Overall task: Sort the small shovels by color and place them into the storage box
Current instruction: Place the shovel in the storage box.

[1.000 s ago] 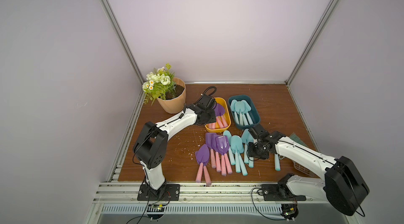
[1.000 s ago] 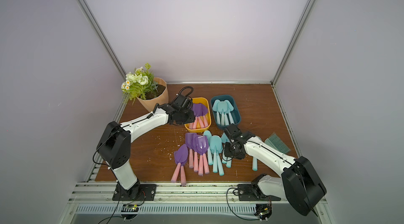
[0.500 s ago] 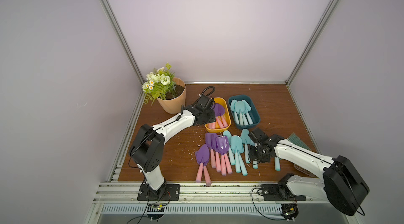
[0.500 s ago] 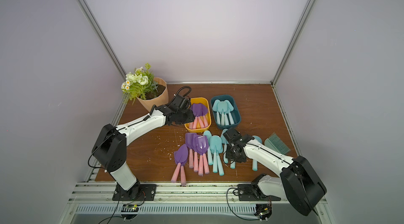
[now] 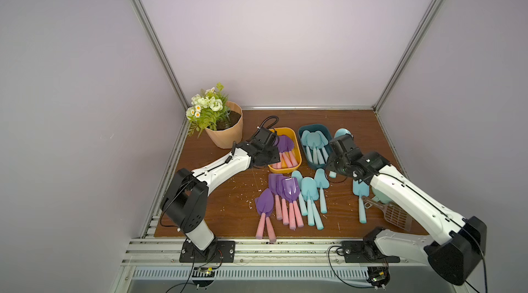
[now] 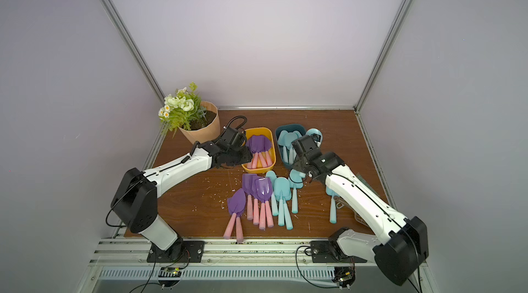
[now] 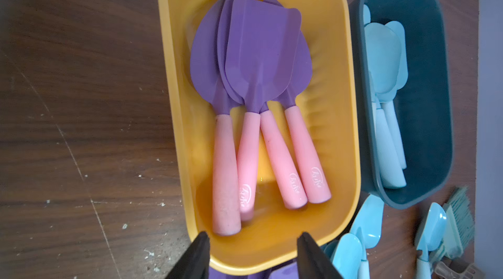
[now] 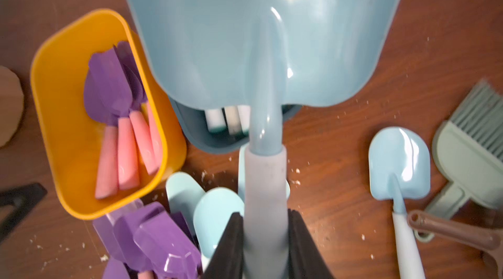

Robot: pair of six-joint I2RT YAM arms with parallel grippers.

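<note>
Right gripper (image 8: 265, 239) clamps aqua shovel (image 8: 258, 46) by its handle: glossy squarish blade, paler matte grip, beside teal box. Left gripper (image 7: 251, 236) half-open, empty, at yellow box's rim.

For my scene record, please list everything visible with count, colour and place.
yellow box: one, yellow, centre back
teal box: one, dark teal, beside it
purple shovels: four, pink-handled, in yellow box; more loose in front
aqua shovels: several, aqua, teal box and loose in front
flower pot: one, tan, back left
slotted scoop: one, brown, front right
hand brush: one, grey-green, beside scoop
left arm: jaws open at yellow box
right arm: jaws shut on one aqua shovel
</note>
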